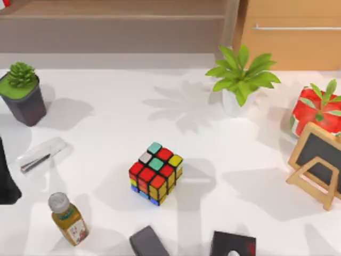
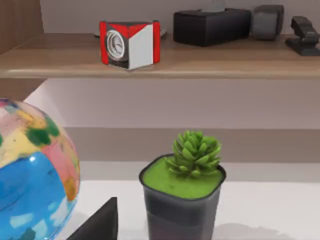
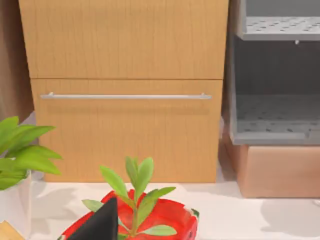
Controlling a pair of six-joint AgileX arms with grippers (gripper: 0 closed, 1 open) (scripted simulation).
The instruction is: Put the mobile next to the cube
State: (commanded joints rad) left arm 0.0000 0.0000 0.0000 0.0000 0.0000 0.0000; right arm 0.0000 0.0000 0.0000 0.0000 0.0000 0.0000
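Nothing is grasped yet, we judge: the mobile (image 1: 42, 154) lies just beside our left arm (image 1: 5, 178), the cube (image 1: 155, 173) well beyond it. Whether the left gripper is spread, we cannot tell. Next, it must descend over the mobile; our right arm idles.

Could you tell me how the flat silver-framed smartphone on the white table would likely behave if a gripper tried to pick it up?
The flat smartphone with the glossy screen lies face-up on the white table, so its thin edges probably offer little to pinch. The glossy surface looks slippery; a push would likely slide it rather than tip it. It appears rigid, so it should not flex.
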